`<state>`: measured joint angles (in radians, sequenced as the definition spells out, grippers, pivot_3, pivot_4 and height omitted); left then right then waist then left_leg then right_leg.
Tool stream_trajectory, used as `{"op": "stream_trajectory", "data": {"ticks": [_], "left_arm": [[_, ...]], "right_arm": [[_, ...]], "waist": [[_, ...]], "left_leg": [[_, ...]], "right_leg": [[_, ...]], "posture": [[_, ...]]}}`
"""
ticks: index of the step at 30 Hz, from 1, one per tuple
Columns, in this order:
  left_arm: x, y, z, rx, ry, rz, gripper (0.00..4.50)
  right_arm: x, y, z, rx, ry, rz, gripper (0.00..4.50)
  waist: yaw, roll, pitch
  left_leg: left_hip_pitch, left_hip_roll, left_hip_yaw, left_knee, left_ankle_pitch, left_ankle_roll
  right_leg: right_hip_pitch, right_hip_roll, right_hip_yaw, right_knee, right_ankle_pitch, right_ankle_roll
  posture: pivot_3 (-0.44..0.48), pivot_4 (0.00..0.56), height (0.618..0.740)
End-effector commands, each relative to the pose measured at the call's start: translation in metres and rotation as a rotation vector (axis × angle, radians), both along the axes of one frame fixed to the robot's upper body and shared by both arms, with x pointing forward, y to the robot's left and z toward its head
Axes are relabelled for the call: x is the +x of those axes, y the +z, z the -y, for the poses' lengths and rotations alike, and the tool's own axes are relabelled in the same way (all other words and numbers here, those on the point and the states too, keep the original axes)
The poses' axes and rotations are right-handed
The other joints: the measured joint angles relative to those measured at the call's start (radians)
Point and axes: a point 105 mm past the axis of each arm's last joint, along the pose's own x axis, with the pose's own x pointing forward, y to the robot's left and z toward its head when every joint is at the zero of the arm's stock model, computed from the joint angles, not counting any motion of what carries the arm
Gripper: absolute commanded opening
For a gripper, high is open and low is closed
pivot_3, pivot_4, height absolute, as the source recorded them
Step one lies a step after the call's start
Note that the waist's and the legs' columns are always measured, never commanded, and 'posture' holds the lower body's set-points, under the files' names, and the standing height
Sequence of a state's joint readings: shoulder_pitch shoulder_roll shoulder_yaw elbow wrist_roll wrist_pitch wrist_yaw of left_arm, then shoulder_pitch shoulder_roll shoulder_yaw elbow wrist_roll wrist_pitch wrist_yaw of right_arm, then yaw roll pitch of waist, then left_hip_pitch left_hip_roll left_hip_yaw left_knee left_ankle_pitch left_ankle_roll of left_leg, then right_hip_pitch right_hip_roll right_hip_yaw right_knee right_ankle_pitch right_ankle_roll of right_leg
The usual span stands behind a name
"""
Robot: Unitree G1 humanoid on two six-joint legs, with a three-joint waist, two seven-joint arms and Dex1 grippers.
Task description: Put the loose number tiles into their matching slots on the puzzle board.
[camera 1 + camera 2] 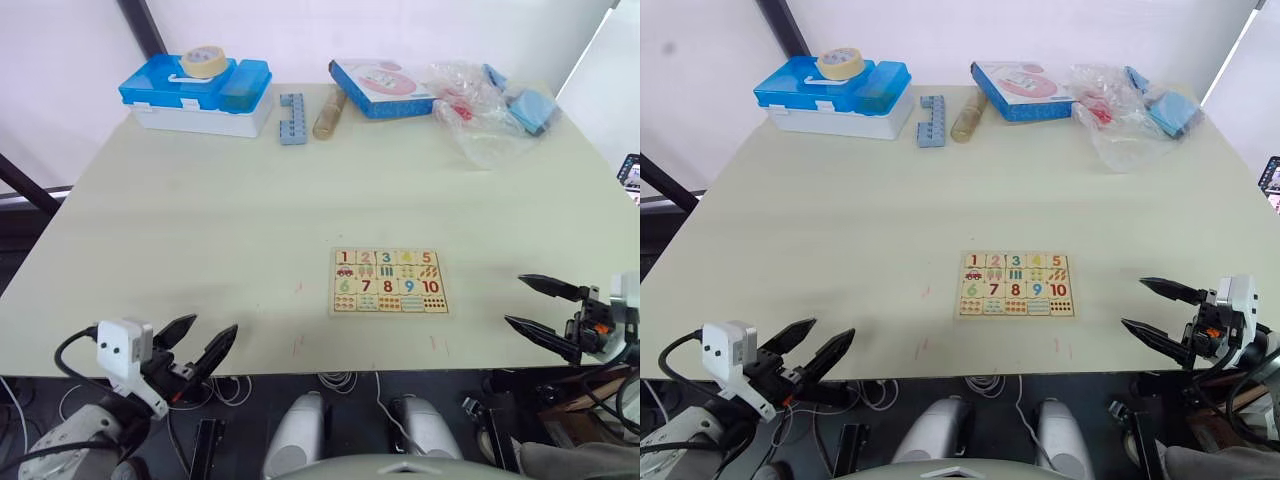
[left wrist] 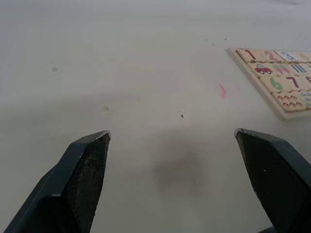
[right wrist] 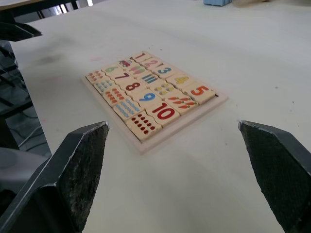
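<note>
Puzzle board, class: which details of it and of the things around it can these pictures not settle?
- Puzzle board: the left wrist view's edge cuts off its far columns.
- Counting pictures under the numerals: too small to count in the eye views.
- Clear plastic bag: its contents are crumpled and glary.
- Pink-fronted box: its print is too small to read.
- Left hand and right hand, both open, hold nothing.

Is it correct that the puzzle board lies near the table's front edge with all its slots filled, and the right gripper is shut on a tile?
Not quite. The puzzle board does lie near the front edge of the table, its slots filled, but the right gripper is open and holds nothing, as the right wrist view shows.
</note>
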<state>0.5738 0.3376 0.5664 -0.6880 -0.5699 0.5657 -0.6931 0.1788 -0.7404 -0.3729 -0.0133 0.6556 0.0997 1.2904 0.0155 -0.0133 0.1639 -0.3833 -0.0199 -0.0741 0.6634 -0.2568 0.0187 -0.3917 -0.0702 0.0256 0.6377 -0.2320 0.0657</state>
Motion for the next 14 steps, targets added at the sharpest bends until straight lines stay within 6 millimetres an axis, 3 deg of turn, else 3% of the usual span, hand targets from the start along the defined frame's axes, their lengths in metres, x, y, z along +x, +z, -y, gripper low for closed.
{"op": "stream_trajectory", "data": {"ticks": [1,14], "left_arm": [[0.0017,0.0088,0.0032,0.015,-0.015,0.05,4.34],[0.005,0.0043,0.0062,-0.035,-0.047,0.024,4.34]], "right_arm": [[0.0007,0.0113,0.0064,-0.033,-0.009,0.056,4.5],[0.0005,0.013,0.0063,-0.039,-0.017,0.065,4.5]], "waist": [[-0.001,0.0,0.0],[-0.002,0.0,0.0]], "left_leg": [[0.0,0.0,0.0,0.0,0.0,0.0],[0.0,0.0,0.001,-0.001,0.0,0.0]], "right_leg": [[0.0,0.0,0.0,0.0,0.0,0.0],[0.0,0.0,0.0,-0.001,0.0,0.0]], "posture": [[0.0,0.15,0.74],[0.0,0.15,0.74]]}}
